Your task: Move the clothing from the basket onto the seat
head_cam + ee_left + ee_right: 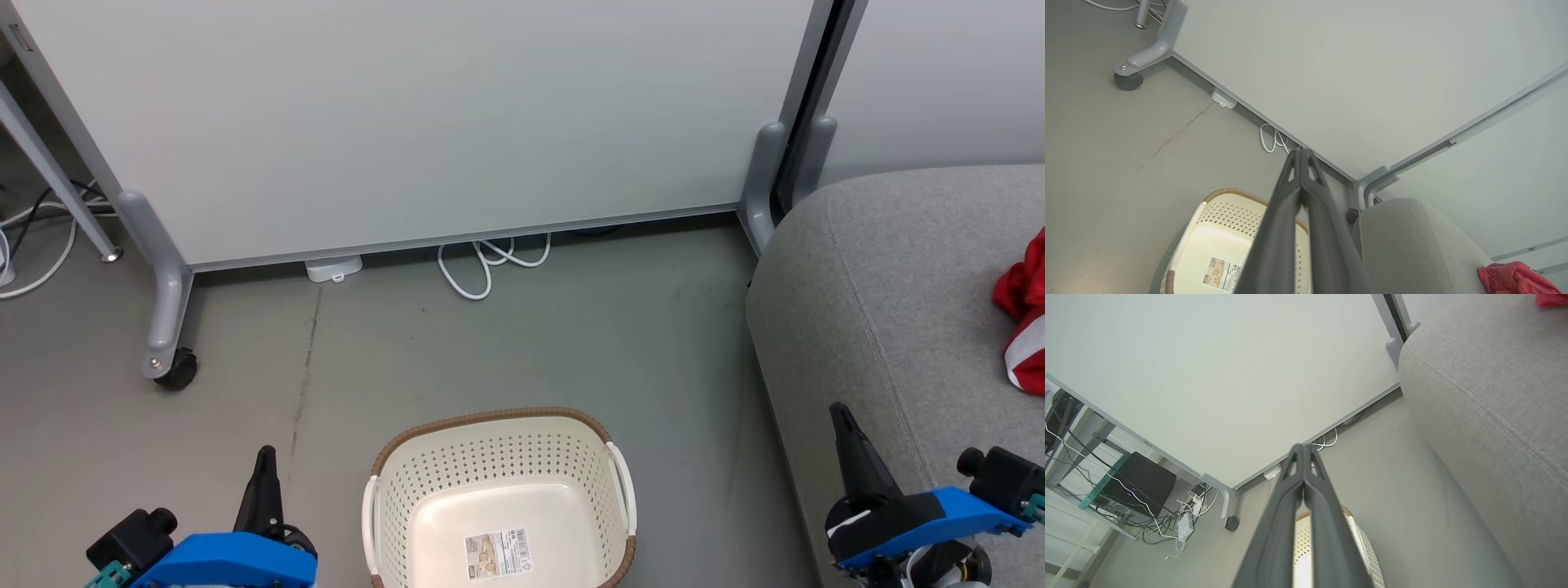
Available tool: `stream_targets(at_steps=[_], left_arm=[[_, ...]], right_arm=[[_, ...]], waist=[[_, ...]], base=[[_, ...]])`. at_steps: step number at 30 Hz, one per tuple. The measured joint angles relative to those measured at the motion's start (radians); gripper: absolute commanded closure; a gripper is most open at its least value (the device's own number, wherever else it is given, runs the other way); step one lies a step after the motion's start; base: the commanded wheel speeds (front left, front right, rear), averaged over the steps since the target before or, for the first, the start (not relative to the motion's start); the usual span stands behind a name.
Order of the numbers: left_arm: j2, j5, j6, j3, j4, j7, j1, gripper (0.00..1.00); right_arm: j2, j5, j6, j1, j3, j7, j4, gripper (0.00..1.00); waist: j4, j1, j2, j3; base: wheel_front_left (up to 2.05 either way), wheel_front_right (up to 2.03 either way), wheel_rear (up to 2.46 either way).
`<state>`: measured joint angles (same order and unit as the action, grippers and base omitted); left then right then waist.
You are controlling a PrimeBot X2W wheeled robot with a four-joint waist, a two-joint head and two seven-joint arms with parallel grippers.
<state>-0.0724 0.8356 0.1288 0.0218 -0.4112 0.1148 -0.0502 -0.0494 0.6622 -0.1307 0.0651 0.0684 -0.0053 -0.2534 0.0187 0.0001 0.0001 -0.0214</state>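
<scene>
- Both arms sit low at the near edge of the head view. The left gripper [265, 457] is over the floor [571, 343] just left of the basket [490, 418], and the right gripper [841, 420] is over the front edge of the seat [882, 286]. In each wrist view the two dark fingers are pressed together to the tips, with nothing between them and nothing touched. I read this as a parked pose, held clear of the load on either side.
- Largest of the task's things, the seat stands to the right of the basket with a strip of floor between them. It carries the clothing [1024, 327] toward its far right, which is where the task wants it.
- Next in size, the basket stands upright on the floor between the two grippers, mouth up. Its pale base is bare except for the label [498, 555], so as far as the visible part goes there is nothing left to lift out. The near end is cut off by the frame.
- Smaller again, the clothing is a crumpled red bundle with a white stripe, lying on the seat and well apart from both grippers. The picture's edge cuts it, so I cannot tell whether both garments are there.
- Judged from this, the move looks finished or very nearly so.
</scene>
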Motion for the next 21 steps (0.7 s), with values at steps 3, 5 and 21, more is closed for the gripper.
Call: stream_targets(at_steps=[3,5,21], left_arm=[[0.001,0.035,0.000,-0.007,0.008,-0.011,-0.007,1.00],[0.002,0.060,0.000,-0.010,0.013,-0.018,-0.010,1.00],[0.007,0.234,0.000,-0.041,0.050,-0.070,-0.016,1.00]], right_arm=[[0.000,0.043,0.000,0.000,0.002,0.005,0.000,1.00],[0.000,0.073,0.000,0.002,0.003,0.009,0.001,1.00],[0.000,0.284,0.000,0.009,0.013,0.035,0.002,1.00]], waist=[[-0.001,0.0000,0.0000,0.001],[-0.001,0.0000,0.0000,0.001],[-0.004,0.0000,0.0000,0.004]], base=[[0.00,0.00,0.00],[0.00,0.00,0.00],[0.00,0.00,0.00]])
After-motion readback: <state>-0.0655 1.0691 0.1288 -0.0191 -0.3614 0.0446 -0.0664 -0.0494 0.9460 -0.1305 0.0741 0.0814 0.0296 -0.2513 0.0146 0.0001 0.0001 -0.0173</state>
